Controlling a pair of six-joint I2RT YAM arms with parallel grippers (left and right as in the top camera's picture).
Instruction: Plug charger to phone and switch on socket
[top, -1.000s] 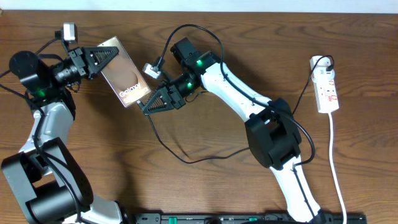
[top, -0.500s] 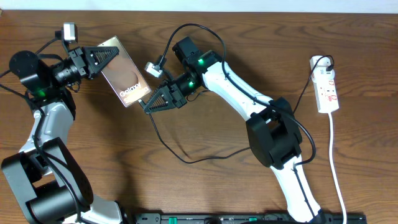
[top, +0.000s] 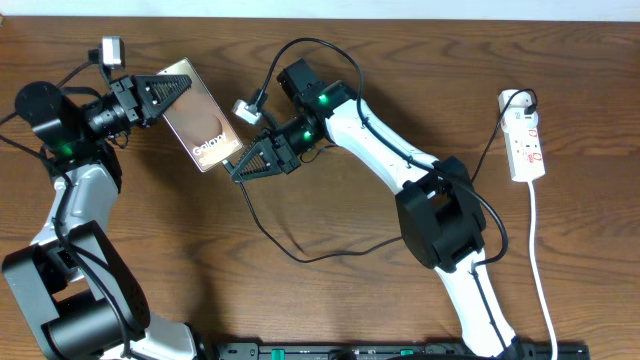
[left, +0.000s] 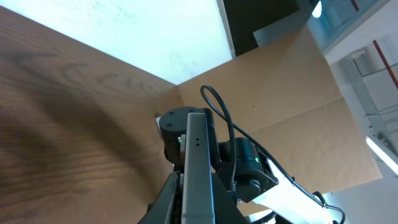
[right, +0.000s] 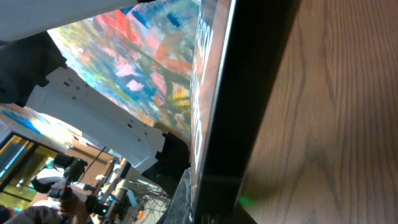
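While left claw (top: 160, 95) clamps the phone (top: 205, 125) at 10 o'clock and right claw (top: 236, 168) sits pinched on the charger (top: 300, 258) tip at the phone's 5 o'clock end, plugging looks in hand, next needing fine port alignment, with socket (top: 527, 140) waiting at 3 o'clock.

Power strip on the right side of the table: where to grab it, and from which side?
Grip the socket across its narrow width, fingers on the two long side walls at mid-length, coming straight down. It lies flat on the table, long and slim. The charger plug sits on its far end and the white cord leaves the near end, so skip both ends.
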